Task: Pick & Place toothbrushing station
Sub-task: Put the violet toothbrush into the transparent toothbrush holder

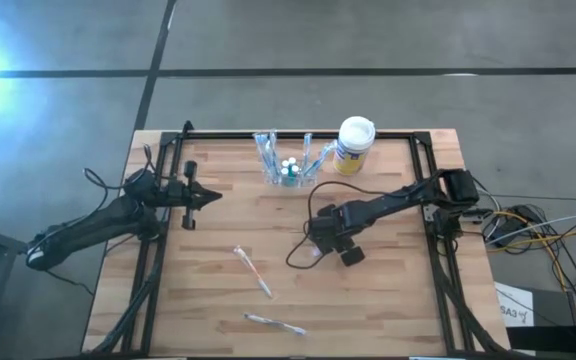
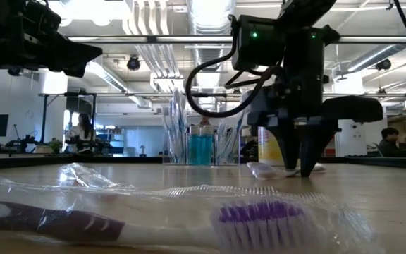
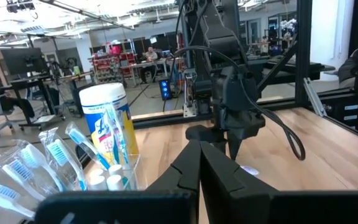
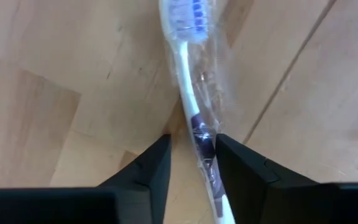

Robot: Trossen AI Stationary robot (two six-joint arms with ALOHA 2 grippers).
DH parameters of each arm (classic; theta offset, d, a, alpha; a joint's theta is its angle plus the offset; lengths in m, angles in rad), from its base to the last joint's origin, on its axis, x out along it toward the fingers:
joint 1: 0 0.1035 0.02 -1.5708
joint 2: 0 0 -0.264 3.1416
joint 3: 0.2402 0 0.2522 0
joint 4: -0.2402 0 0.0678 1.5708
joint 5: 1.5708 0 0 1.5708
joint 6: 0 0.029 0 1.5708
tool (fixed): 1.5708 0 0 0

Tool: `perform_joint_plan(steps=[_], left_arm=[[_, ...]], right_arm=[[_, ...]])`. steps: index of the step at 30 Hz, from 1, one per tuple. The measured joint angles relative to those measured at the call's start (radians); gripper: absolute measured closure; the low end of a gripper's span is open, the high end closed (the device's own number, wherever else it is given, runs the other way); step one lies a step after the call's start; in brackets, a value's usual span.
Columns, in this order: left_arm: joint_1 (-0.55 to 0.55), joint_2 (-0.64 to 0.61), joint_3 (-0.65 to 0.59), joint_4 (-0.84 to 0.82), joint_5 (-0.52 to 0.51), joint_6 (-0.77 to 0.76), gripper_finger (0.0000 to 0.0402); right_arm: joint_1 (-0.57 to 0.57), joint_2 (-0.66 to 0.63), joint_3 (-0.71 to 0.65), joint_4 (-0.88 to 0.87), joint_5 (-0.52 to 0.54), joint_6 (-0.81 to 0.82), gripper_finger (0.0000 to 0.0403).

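R gripper (image 4: 191, 155), fingers spread w/ a wrapped toothbrush (image 4: 188, 74) lying lengthwise between them, sits near the station (image 1: 288, 165); L gripper (image 1: 208, 197) pressed shut, waits.

1. The table (image 1: 388, 310) is showing pale, light-brown wood planks.
2. The toothbrush (image 4: 188, 74) between the black fingers (image 4: 148, 171) of the right gripper (image 4: 192, 163) is showing a white handle, a purple grip and purple-blue bristles, in clear wrap.
3. The canister (image 1: 354, 146) beside the clear toothbrushing station (image 1: 288, 165) is wearing a white lid and yellow label.
4. Toothbrushes (image 3: 58, 155) in the station are showing blue bristles.
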State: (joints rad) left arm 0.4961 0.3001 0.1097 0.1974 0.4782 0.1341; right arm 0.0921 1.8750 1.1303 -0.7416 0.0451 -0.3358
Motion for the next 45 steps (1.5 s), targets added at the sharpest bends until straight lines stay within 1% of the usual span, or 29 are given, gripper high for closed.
perform_joint_plan(steps=[3,6,8,13,16,19,22,26,29,33,36,38,40,42,45], left_arm=[[0.000,0.000,0.000,0.000,0.000,0.000,0.0394],[0.000,0.000,0.000,0.000,0.000,0.000,0.0394],[0.000,0.000,0.000,0.000,0.000,0.000,0.0394],[0.000,0.000,0.000,0.002,0.000,0.000,0.0394],[0.000,0.000,0.000,0.002,0.000,0.000,0.0394],[0.000,0.000,0.000,0.003,0.000,0.000,0.0394],[0.000,0.000,0.000,0.003,0.000,0.000,0.0394],[-0.001,0.002,0.000,0.003,0.000,0.000,0.0394],[-0.001,0.003,0.000,0.002,0.001,0.000,0.0394],[-0.001,0.003,0.000,0.001,0.000,0.000,0.0394],[-0.001,0.003,0.000,0.003,0.000,0.002,0.0394],[-0.001,0.004,0.000,0.003,0.000,0.003,0.0394],[-0.001,0.004,0.000,0.003,0.000,0.003,0.0394],[-0.001,0.004,0.000,0.007,0.000,0.003,0.0394],[-0.001,0.006,0.000,0.011,0.000,0.003,0.0394]], right_arm=[[0.000,-0.004,-0.002,0.000,-0.003,0.001,0.0315],[0.000,-0.005,0.003,-0.008,-0.015,0.012,0.0359],[0.000,-0.004,0.008,0.003,-0.004,0.018,0.0382],[-0.004,-0.018,0.027,0.017,0.009,0.056,0.0385],[0.000,-0.070,0.035,0.042,-0.002,0.075,0.0387],[-0.002,-0.146,0.032,0.136,-0.050,0.077,0.0388],[-0.008,-0.246,0.013,0.269,-0.109,0.074,0.0388],[-0.024,-0.383,-0.066,0.501,-0.130,0.077,0.0389],[-0.052,-0.473,-0.171,0.714,-0.152,0.102,0.0389],[-0.122,-0.560,-0.344,1.073,-0.265,0.196,0.0389],[-0.173,-0.578,-0.455,1.285,-0.268,0.245,0.0389],[-0.201,-0.574,-0.513,1.401,-0.221,0.273,0.0389],[-0.221,-0.547,-0.554,1.538,-0.133,0.303,0.0389],[-0.235,-0.504,-0.592,1.652,-0.042,0.330,0.0390],[-0.255,-0.426,-0.616,1.782,0.029,0.360,0.0390]])
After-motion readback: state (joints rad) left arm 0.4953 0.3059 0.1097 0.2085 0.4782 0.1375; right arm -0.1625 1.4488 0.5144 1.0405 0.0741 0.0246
